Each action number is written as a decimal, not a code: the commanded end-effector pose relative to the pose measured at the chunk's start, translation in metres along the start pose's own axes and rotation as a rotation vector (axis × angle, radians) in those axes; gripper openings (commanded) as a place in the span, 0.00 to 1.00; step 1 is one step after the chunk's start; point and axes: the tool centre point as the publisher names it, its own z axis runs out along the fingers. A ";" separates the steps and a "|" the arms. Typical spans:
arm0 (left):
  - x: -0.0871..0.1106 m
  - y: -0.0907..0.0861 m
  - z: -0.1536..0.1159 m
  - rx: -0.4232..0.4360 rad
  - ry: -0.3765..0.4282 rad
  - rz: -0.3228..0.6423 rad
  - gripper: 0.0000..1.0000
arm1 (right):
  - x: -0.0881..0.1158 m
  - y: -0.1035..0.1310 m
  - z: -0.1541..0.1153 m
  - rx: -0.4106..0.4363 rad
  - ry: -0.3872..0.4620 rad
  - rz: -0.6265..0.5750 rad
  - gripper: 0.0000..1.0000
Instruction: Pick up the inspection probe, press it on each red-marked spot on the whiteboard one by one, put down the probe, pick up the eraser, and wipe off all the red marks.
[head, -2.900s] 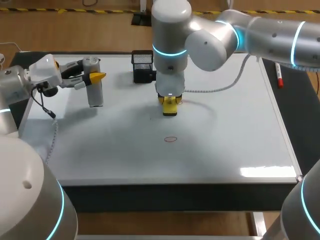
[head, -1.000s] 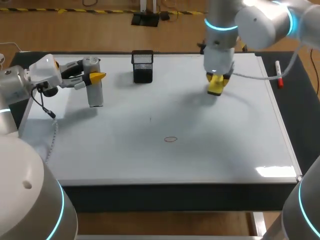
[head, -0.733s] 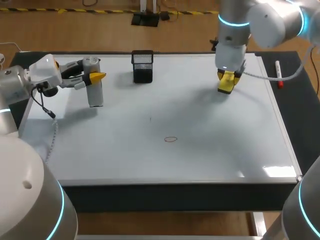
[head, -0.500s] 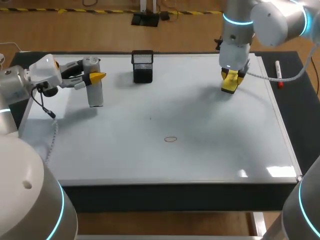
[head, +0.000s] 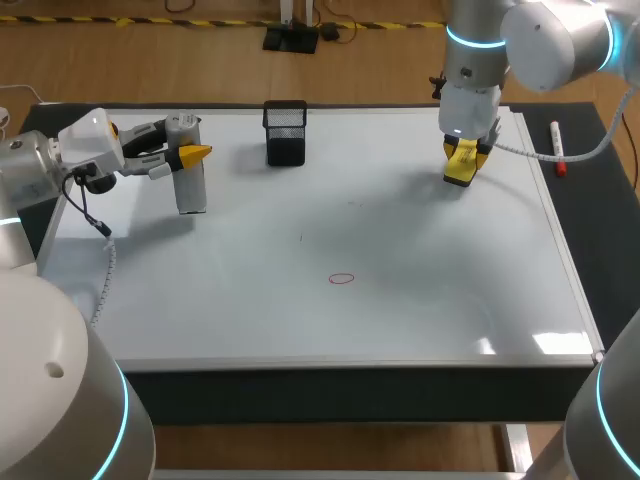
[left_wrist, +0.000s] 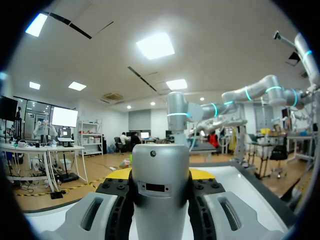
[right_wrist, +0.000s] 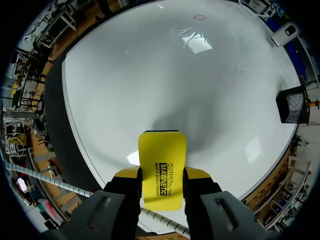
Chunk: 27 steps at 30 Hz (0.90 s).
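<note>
Eraser (head: 459, 163) sits clenched in the jaws of the right arm (head: 470, 60), pointing down over the far right of the whiteboard (head: 400, 320). Over its far left, the left arm (head: 30, 180) reaches in level, jaws grasping the probe (head: 188, 170) upright. 1 red mark (head: 341, 279) lies near its front middle.

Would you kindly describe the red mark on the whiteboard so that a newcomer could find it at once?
Start with the large whiteboard that fills the head view. Near its middle, well forward of the black mesh holder at the back, lies the red mark. It is a small, thin oval outline, the only red drawing on the board.
</note>
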 end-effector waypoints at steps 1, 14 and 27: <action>0.000 -0.001 0.000 0.000 0.000 0.001 0.00 | 0.000 -0.001 -0.001 0.001 0.004 -0.001 0.00; 0.033 -0.002 0.027 0.037 0.083 0.023 0.00 | 0.000 -0.001 -0.001 0.001 0.004 -0.001 0.00; 0.120 -0.001 0.094 0.070 0.292 0.006 0.00 | 0.000 -0.001 -0.001 0.001 0.004 -0.001 0.00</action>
